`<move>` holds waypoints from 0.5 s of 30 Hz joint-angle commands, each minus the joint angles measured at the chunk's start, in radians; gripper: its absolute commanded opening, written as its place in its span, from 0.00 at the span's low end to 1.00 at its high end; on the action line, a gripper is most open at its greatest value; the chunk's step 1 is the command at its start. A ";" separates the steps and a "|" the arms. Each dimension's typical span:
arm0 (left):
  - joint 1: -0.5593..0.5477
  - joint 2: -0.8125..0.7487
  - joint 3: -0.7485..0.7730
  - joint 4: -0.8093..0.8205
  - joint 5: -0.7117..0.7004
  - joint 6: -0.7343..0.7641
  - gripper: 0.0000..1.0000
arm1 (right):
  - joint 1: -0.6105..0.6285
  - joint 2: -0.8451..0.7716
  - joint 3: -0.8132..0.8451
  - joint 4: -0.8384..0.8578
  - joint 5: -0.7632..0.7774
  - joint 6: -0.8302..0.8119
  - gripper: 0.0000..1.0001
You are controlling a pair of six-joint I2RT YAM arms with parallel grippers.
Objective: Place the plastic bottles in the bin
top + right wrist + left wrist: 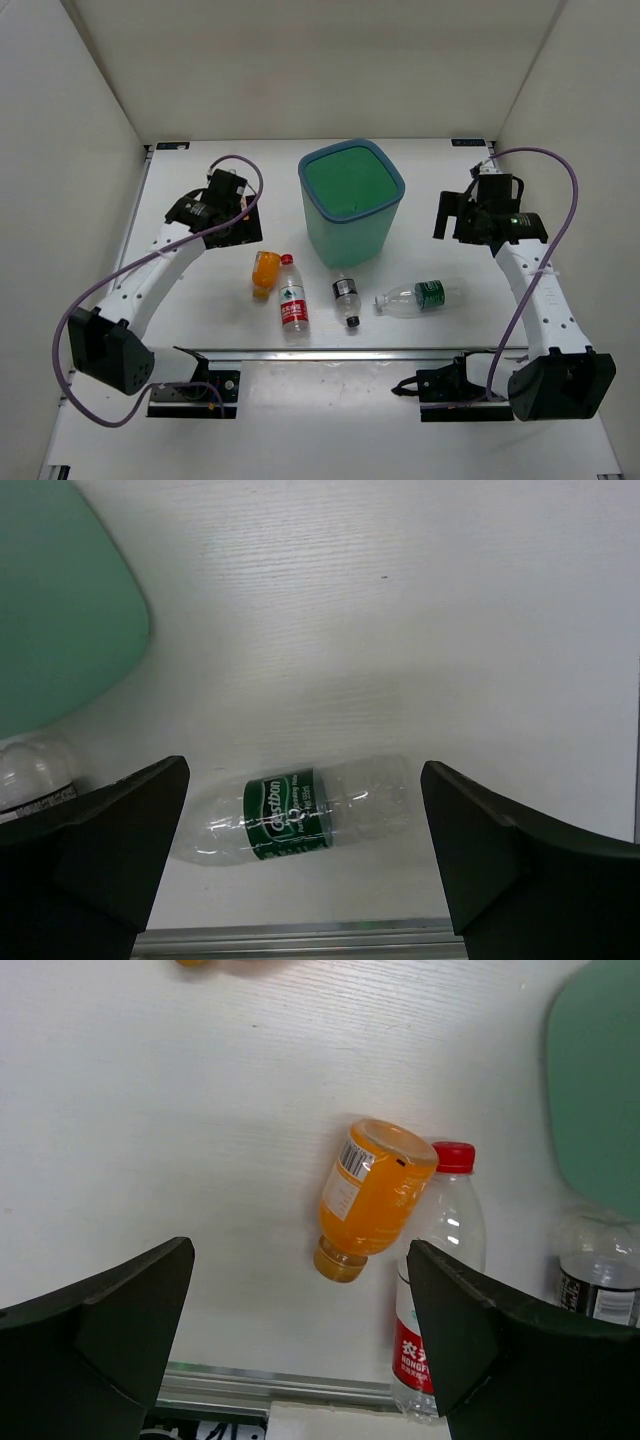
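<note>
The teal-green bin [350, 240] stands upright at mid table, behind the bottles. In front of it lie the plastic bottles: a squat orange one [265, 272], a clear one with a red cap [293, 303], a clear one with a black cap [346, 298] and a clear one with a green label [420, 296]. My left gripper [240, 228] hovers open, left of the bin and behind the orange bottle [375, 1195]. Right of the bin, my right gripper [450, 218] hangs open above the green-label bottle [300, 810]. Neither holds anything.
An aluminium rail [350, 353] crosses the table near the front, just behind the arm bases. White walls close in the table on the left, back and right. A purple cable loops off each arm.
</note>
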 commanded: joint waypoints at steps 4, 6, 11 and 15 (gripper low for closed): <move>-0.021 -0.157 -0.112 0.079 0.063 0.029 0.99 | 0.075 -0.093 -0.011 0.013 -0.003 -0.018 0.99; -0.033 -0.158 -0.146 0.111 0.092 0.036 0.99 | 0.080 -0.139 -0.064 0.043 -0.009 -0.024 0.99; -0.070 -0.023 -0.199 0.174 0.162 0.039 0.99 | 0.038 -0.196 -0.125 0.045 -0.096 -0.027 0.99; -0.119 0.088 -0.196 0.249 0.178 0.045 0.99 | 0.070 -0.162 -0.138 -0.013 -0.061 -0.027 1.00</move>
